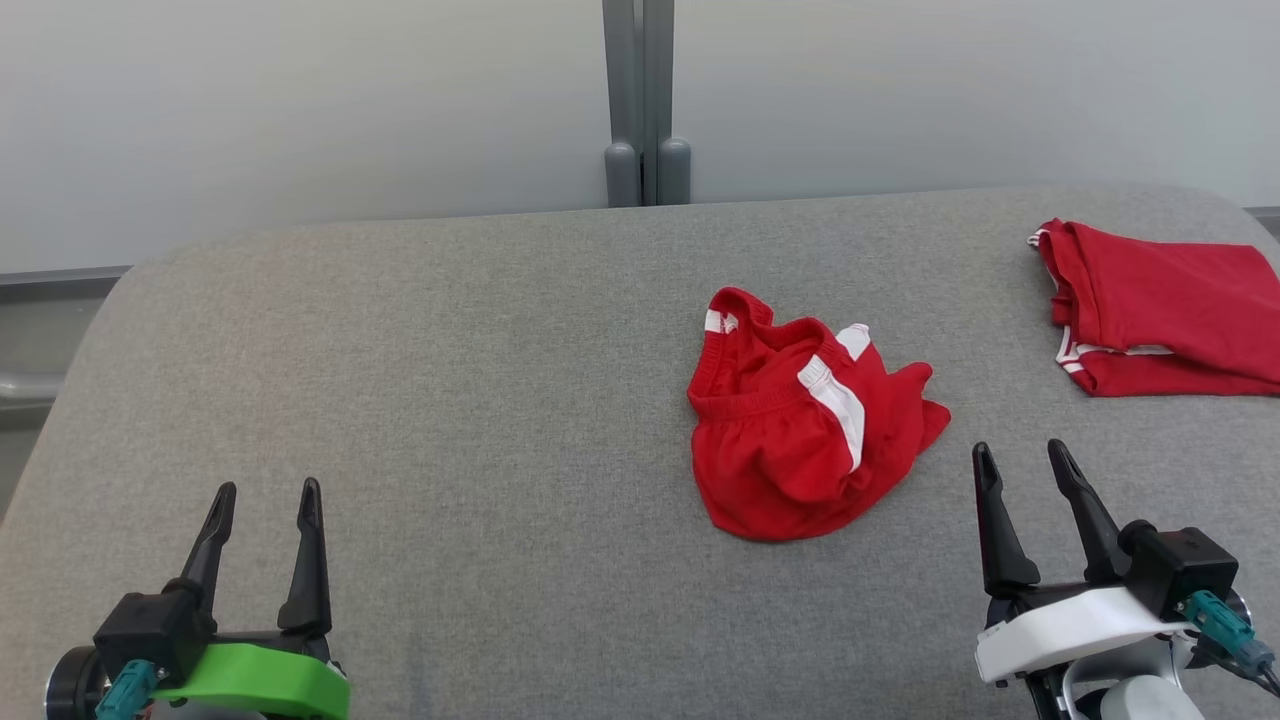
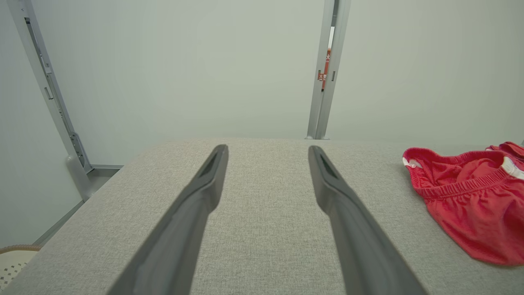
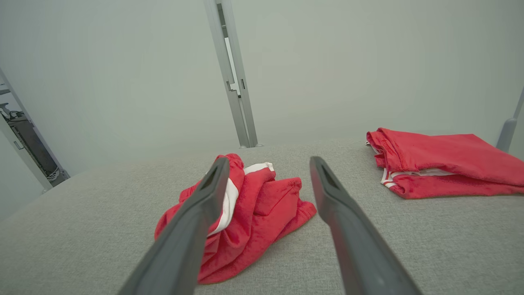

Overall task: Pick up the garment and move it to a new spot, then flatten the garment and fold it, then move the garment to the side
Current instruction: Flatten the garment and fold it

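The garment (image 1: 800, 430) is a crumpled pair of red shorts with white side stripes, lying on the grey padded table (image 1: 450, 380) right of centre. It also appears at the right edge of the left wrist view, garment (image 2: 470, 196), and ahead of the fingers in the right wrist view, garment (image 3: 254, 217). My left gripper (image 1: 265, 492) is open near the front left, far from the cloth. Just right of the shorts and slightly nearer the front, my right gripper (image 1: 1022, 453) stands open and holds nothing.
A second red garment (image 1: 1165, 305), folded with white trim, lies at the table's far right; it shows too in the right wrist view, folded garment (image 3: 442, 162). A grey post (image 1: 645, 100) stands behind the table against a pale wall. The table's left edge is rounded.
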Robot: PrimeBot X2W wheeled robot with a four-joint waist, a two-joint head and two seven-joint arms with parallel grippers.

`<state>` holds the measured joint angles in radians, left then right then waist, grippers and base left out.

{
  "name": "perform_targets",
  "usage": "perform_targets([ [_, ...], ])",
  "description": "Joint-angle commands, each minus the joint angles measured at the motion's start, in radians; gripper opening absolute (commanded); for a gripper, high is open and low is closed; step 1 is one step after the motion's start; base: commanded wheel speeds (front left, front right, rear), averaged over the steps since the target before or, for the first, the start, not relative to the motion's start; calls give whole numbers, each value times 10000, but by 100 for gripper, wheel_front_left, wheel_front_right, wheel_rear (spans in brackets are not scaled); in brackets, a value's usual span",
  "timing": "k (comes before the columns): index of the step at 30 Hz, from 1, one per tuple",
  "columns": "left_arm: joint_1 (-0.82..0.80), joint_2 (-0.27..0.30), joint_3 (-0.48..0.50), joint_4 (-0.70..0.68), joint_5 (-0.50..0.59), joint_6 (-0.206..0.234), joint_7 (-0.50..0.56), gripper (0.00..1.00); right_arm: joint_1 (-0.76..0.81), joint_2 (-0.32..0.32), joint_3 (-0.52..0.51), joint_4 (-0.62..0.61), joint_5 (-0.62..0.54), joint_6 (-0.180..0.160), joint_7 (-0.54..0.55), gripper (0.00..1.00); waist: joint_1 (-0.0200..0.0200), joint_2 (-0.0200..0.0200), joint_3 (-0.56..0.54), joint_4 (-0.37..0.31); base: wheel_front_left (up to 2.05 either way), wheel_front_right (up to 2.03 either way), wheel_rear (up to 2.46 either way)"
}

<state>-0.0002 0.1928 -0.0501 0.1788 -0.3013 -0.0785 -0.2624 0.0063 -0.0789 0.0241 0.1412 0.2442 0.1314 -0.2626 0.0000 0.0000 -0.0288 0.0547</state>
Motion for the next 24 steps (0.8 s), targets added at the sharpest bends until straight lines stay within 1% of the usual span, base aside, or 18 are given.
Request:
perform_targets([
  [1, 108, -51, 72, 38, 83, -56, -29, 100, 83, -31, -14, 22, 27, -17, -29, 100, 0, 0, 3, -19, 0, 0, 0],
  [14, 57, -287, 410, 199, 444, -359, -29, 100, 102, 51, -64, 65, -34, -17, -30, 100, 0, 0, 55, -55, 0, 0, 0],
  [24, 38, -335, 554, 234, 577, -432, -29, 100, 90, 76, -70, 87, -60, -17, -30, 100, 0, 0, 89, -63, 0, 0, 0],
])
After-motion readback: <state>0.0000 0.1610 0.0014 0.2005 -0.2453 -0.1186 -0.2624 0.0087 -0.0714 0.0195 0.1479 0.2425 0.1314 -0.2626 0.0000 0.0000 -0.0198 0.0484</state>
